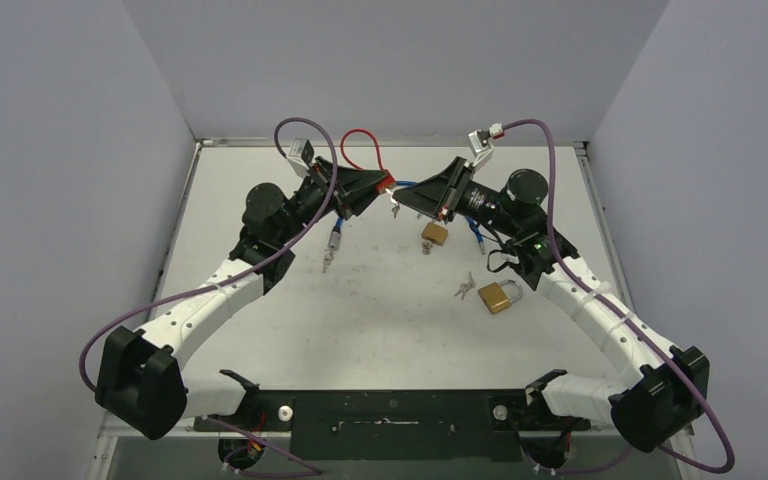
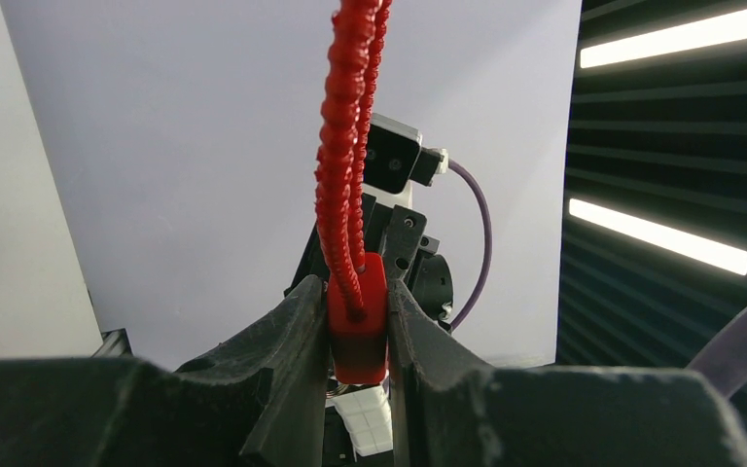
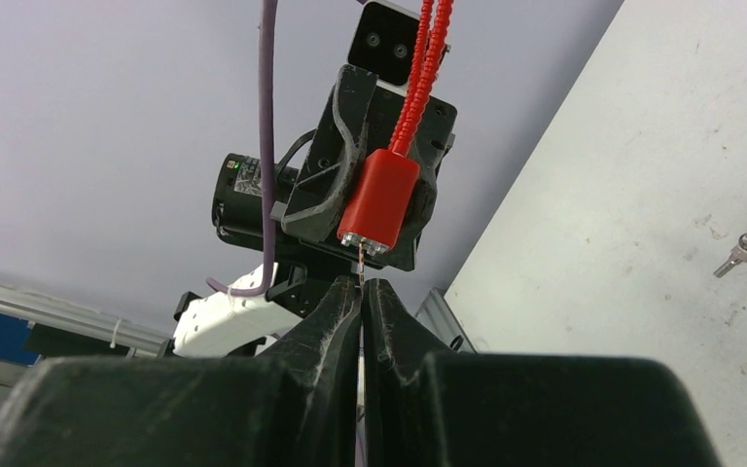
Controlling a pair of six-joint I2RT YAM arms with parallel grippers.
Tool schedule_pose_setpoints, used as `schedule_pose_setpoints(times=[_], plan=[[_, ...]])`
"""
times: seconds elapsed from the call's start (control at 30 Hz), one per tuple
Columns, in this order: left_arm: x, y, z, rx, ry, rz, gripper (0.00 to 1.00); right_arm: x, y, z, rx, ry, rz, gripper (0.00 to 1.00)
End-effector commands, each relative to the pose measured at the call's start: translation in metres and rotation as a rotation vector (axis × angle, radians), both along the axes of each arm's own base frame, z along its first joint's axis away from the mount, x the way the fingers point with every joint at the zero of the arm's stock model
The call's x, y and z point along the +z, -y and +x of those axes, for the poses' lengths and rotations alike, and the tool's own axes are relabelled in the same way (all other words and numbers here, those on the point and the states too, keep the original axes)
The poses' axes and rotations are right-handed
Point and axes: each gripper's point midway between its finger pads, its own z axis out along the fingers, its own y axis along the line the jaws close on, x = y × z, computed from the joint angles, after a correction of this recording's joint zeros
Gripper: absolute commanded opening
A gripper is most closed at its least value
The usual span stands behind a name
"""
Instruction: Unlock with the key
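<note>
Right gripper (image 3: pixel 361 292): fingers pressed together, pinching the thin key (image 3: pixel 361 261) edge-on. The blade runs straight out from the fingertips to the metal end face of the red lock (image 3: pixel 379 202), directly ahead and touching. How deep it sits, I cannot tell.

Left gripper (image 2: pixel 358 331): clamped across the lock's red body, with the red cable (image 1: pixel 360 140) looping away behind.

The lock's long axis lines up with the key, gripper nose to gripper nose, in the air over the far middle of the table (image 1: pixel 380 330). The turn probably has to be about that line.

On the scuffed white top lie a brass padlock (image 1: pixel 500 296), a smaller padlock (image 1: pixel 434 234) and a blue cable lock (image 1: pixel 335 238). Plain pale walls stand on three sides.
</note>
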Motion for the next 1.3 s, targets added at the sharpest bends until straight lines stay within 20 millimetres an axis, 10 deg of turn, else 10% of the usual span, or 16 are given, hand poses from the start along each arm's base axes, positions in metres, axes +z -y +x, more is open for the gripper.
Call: schedule_pose_setpoints(times=[0.0,1.27], plan=[[0.029,-0.003,-0.015,-0.029,0.117,-0.052,0.0,0.021,0.008,0.012,-0.071,0.032,0.045,0.0],[-0.005,0.023,-0.027,-0.008,0.121,0.105,0.0,0.009,-0.017,0.056,-0.198,-0.215,-0.053,0.0]])
